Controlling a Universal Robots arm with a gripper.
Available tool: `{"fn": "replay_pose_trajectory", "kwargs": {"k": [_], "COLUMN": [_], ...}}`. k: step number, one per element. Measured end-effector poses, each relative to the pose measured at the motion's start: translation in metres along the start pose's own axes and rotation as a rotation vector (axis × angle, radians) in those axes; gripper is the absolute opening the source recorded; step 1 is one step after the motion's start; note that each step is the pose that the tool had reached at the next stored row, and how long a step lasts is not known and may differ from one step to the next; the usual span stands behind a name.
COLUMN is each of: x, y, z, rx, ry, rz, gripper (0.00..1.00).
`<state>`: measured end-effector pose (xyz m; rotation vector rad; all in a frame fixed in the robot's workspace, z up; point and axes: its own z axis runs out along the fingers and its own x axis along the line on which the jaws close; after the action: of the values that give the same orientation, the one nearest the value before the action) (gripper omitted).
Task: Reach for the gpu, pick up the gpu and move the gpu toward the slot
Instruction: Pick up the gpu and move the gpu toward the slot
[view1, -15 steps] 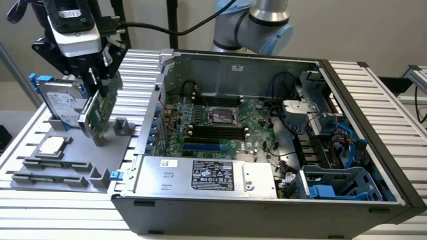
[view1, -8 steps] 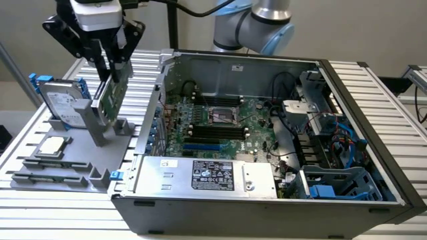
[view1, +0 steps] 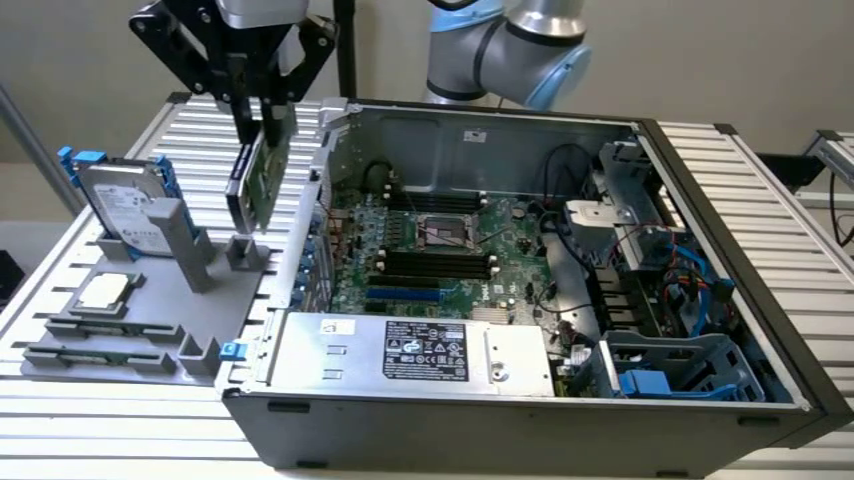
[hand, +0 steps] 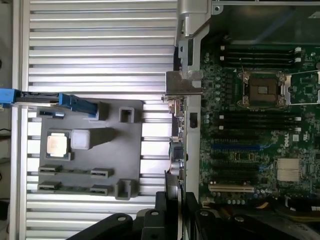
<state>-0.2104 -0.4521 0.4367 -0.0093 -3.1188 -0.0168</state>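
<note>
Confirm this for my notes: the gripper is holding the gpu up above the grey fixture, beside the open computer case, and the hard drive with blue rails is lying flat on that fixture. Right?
One detail is wrong. The hard drive is not lying flat; it stands upright on edge in the grey fixture, as the exterior view shows. The rest holds: the gripper holds the gpu above the fixture, beside the open computer case.

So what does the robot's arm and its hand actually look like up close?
The arm is built of rounded silver-grey metal tubes with light blue caps at the joints. Its hand is black, made of open angular linkage bars that spread out in a diamond shape under a pale silver-grey wrist block, narrowing into two slim dark fingers. No cables or markings can be made out on it.
</note>
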Motion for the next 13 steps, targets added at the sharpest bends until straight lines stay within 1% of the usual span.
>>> {"fn": "replay_pose_trajectory", "kwargs": {"k": [9,13], "x": [-0.041,-0.059], "y": [0.0003,0.0004], "z": [-0.0014,-0.0018], "rx": [-0.0099,-0.0126], "ry": [0.0001,0.0001], "rz": [0.000,0.000], "gripper": [0.26,0.26]}}
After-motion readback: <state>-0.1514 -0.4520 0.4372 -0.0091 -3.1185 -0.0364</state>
